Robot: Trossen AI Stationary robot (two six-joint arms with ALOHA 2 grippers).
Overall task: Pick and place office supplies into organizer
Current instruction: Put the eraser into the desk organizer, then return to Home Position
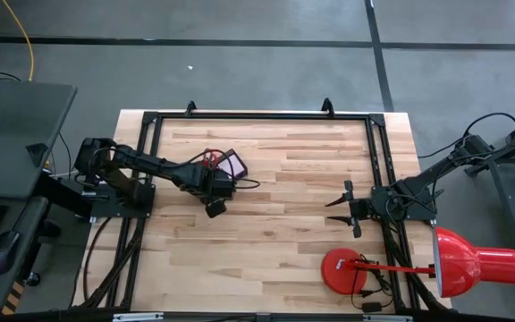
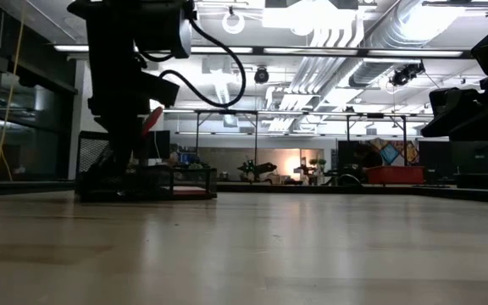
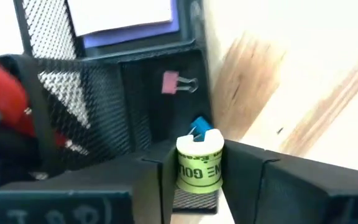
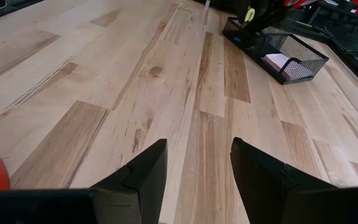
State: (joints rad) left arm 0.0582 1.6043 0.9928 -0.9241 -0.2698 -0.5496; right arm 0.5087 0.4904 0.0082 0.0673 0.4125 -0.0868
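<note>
Left hand [image 3: 199, 180]: clamped on a small yellow cylindrical piece [image 3: 199, 163] with a white tip, held directly above the organizer [image 1: 224, 170].
Organizer: black mesh, on the surface [image 1: 284, 215] left of centre; holds a purple note pad [image 3: 132, 34], a pink binder clip [image 3: 178, 83] and red-handled scissors [image 3: 8, 93].
Risk: release over the mesh divider or outer wall; the piece may tip out onto the surface.
Risk: descending further may strike the rim and shift the organizer.
Right hand [image 4: 194, 168]: fingers apart, idle near the red lamp base [image 1: 345, 268].
</note>
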